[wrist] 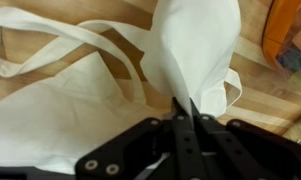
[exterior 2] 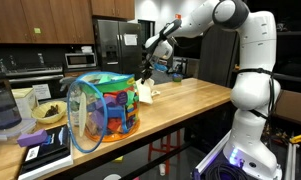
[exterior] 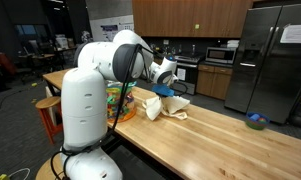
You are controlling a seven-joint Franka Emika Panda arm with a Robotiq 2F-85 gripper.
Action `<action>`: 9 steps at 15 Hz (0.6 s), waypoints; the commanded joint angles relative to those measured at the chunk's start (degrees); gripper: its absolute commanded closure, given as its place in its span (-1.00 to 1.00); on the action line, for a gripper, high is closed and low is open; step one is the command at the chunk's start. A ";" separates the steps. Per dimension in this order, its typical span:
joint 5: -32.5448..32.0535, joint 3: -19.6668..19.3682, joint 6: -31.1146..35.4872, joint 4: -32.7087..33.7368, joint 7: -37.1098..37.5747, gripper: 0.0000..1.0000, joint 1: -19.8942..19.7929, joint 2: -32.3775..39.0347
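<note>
Cream cloth bag (exterior: 170, 107): in an exterior view it lies crumpled on the wooden worktop (exterior: 225, 138), near the end where the robot stands, with one part drawn up to the gripper (exterior: 168, 90).
Gripper: jaws pressed together on a raised fold of the bag, right above the heap.
Basket (exterior: 118, 104): orange-rimmed, just beside the bag and nearer the robot's end of the worktop.
Bowl (exterior: 255, 121): blue, near the far end of the worktop, well apart from the bag.
Bag in an exterior view (exterior 2: 145, 94): it hangs from the gripper (exterior 2: 144, 76), its lower part resting on the worktop (exterior 2: 195, 100).
Basket in that view (exterior 2: 102, 108): a mesh wall with bright, many-coloured contents, just beside the bag, near the worktop's front edge.
Bag in the wrist view (wrist: 60, 110): the body spreads flat over the wood, with the straps (wrist: 50, 35) looping beside it.
Fingertips (wrist: 178, 128): they meet with a pinch of cloth between them, and the pinched fold rises in a tall peak.
Grip: fully closed, with no gap showing except the cloth itself.
</note>
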 commanded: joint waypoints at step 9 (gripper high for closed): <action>-5.34 -12.81 -1.96 -14.08 15.63 0.98 3.18 -8.10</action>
